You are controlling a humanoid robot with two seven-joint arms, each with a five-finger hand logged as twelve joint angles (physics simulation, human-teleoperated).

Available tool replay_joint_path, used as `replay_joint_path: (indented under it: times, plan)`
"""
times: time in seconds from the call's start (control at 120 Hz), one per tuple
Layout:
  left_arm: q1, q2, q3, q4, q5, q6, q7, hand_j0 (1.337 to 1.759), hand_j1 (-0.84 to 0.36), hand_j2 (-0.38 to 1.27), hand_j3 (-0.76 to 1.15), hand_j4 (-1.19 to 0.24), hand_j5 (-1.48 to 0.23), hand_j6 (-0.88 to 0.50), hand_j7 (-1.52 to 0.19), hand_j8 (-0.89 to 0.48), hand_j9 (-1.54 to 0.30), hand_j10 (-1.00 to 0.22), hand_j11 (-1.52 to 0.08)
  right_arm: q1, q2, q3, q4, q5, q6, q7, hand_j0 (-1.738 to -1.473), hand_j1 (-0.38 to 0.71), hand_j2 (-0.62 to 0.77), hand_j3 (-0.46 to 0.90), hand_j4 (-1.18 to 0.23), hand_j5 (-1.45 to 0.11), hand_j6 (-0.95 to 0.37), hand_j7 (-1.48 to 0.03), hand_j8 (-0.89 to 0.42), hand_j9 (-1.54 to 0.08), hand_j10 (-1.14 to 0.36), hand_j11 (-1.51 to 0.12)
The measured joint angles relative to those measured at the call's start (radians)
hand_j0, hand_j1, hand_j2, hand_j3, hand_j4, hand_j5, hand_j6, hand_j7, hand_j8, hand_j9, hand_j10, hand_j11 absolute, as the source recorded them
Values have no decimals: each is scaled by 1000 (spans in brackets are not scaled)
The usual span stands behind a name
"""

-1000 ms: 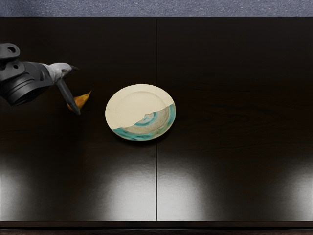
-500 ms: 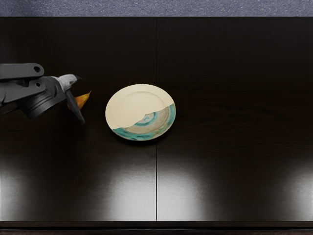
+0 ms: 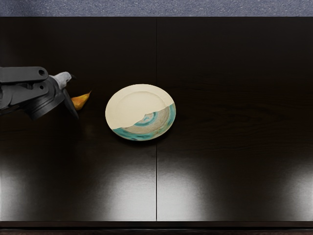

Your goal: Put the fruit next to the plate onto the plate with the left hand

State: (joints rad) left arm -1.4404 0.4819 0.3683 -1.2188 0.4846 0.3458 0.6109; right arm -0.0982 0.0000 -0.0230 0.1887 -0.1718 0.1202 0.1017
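Overlapping the tapered orange fruit point(image 3: 81, 100) near the round plate point(image 3: 128, 104), the left hand's point(image 3: 63, 86) grasp is unclear.

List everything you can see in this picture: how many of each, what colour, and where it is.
plate: one, cream with a teal and grey swirl on its near right part, at the middle of the table, nothing on it.
fruit: one, orange-yellow, on the table just left of the plate, not touching it.
table: one, dark and glossy, fills most of the view, thin seam running front to back.
background strip: one, blue-grey, along the top edge.
left robot hand: one, grey and black, entering from the left edge, at the fruit's left end; a grip cannot be told.
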Motion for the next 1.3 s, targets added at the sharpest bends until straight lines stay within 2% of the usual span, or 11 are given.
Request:
replay_joint_path:
  times: [0.158, 0.258, 0.525, 1.3]
  plan:
    - [18, -18, 1, 15, 4, 2, 0, 1658, 216, 24, 0, -113, -145, -114, -145, -114, -145, -113, -145, 0, 0, 0, 0, 0, 0, 0, -1658, -337, -2, 0, -10, -13, -10, -13, -10, -13, -10, -13]
    - [40, -79, 1, 57, 12, 5, 0, 1658, 214, 24, 0, -116, -148, -117, -148, -116, -148, -115, -148, 0, 0, 0, 0, 0, 0, 0, -1658, -337, -2, 0, -10, -13, -10, -13, -10, -13, -10, -13]
    - [55, -109, 1, 123, 20, 6, 0, 1658, 205, 26, 0, -123, -157, -124, -157, -124, -157, -123, -157, 0, 0, 0, 0, 0, 0, 0, -1658, -337, -2, 0, -10, -13, -10, -13, -10, -13, -10, -13]
    - [71, -109, 1, 133, 21, 4, 0, 1658, -12, 62, 0, -304, -393, -304, -393, -304, -393, -303, -393, 0, 0, 0, 0, 0, 0, 0, -1658, -337, -2, 0, -10, -13, -10, -13, -10, -13, -10, -13]
